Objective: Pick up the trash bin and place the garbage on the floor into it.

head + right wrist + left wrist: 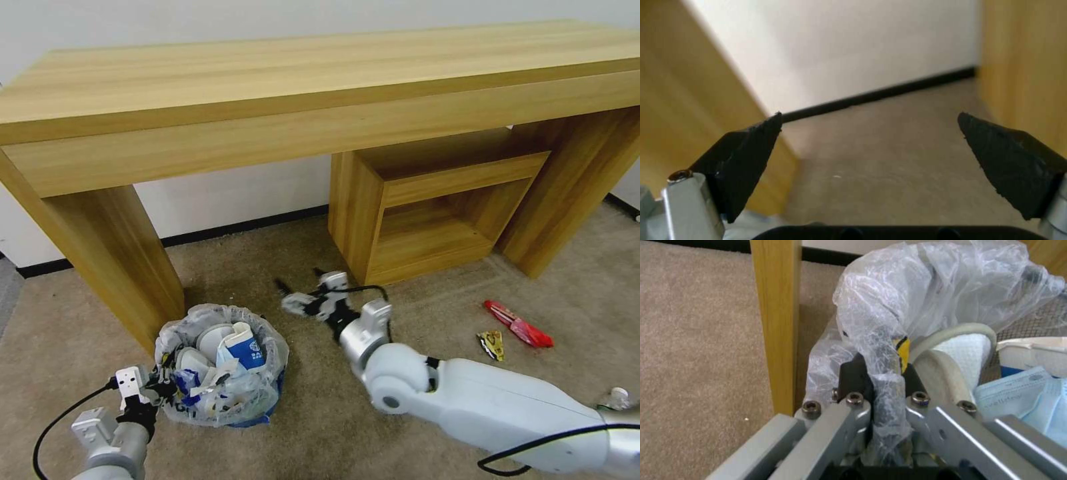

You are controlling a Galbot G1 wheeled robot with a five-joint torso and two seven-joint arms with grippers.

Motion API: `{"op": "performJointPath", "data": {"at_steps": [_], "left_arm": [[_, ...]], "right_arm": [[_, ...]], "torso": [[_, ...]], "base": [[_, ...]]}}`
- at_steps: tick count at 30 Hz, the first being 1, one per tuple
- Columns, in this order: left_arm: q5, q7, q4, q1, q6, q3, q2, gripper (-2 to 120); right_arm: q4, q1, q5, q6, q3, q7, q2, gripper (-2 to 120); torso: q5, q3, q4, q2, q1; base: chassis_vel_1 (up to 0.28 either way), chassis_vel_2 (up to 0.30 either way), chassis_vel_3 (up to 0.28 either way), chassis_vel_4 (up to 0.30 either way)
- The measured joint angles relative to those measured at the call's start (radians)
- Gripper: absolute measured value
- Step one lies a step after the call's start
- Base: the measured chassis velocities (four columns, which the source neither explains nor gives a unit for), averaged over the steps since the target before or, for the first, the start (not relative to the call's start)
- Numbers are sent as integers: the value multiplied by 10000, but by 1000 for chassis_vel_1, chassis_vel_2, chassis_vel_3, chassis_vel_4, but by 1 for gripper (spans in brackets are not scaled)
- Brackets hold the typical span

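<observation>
Beige carpet floor (320, 427) is carrying every item listed.

Left pincer (155, 388): sitting at the near-left rim of the trash bin (263, 417), its jaws clamping the bagged rim (884, 386). The wrist view is showing plastic pinched between the black pads (852, 376).

Trash bin: standing on the floor directly ahead of the left pincer, beside a wooden leg (117, 260). Its blue wall is mostly hiding under the translucent liner (200, 320). Contents are showing a white slipper (960, 353), a blue-white cup (241, 345) and blue paper (1018, 393); deeper items are hard to make out.

Right pincer (303, 290): hanging well above the floor to the right of the bin, jaws spread wide with nothing between them, fingertips (751, 143) pointing toward the wall gap under the wooden furniture.

Red wrapper (519, 325) and yellow wrapper (492, 344): lying on the floor well to the right of the right pincer.

Plastic bottle (615, 399): partly hiding behind the right arm, only its cap end showing.
</observation>
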Motion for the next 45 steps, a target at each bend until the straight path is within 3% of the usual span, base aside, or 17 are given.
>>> {"op": "performJointPath", "data": {"at_steps": [6, 9, 14, 17, 24, 33, 45], "left_arm": [[18, -5, -52, 102, -4, -69, -67, 3], [12, -15, -81, 101, -5, -75, -46, 3], [12, -25, -50, 76, -5, -80, -23, 3], [44, -36, 48, 35, -5, -57, -67, 3], [165, -39, 166, 5, -5, 7, -194, 3], [264, -32, 186, 82, -10, 14, -302, 3], [243, -36, 157, 153, -29, -97, -359, 3]], "right_arm": [[371, -657, 967, -620, 1205, 1419, -271, 100], [592, -1460, 1785, -1148, 2403, 2399, -348, 100], [607, -2657, 2160, -1482, 3547, 2957, -368, 100], [464, -4105, 2182, -1588, 4596, 3460, -265, 100], [74, -6050, 1844, -1543, 6275, 3773, 103, 100], [-928, -6934, 1937, -1388, 7097, 3746, 839, 100], [-2668, -6875, 1718, -1201, 6644, 3348, 1611, 93]], "torso": [[-1, 0, 3, 1, 0], [-1, 0, 2, 1, 0], [-1, 0, 1, 0, 0], [0, 0, -1, 0, 0], [0, 0, 0, 0, 0], [-1, 0, 2, 1, 0], [-3, 0, 2, 2, 0]], "base": [[0, 0, 0, 0], [0, 0, 0, 0], [0, 0, 0, 0], [0, 0, 0, 0], [0, 0, 0, 0], [0, 0, 0, 0], [0, 0, 0, 0]]}}
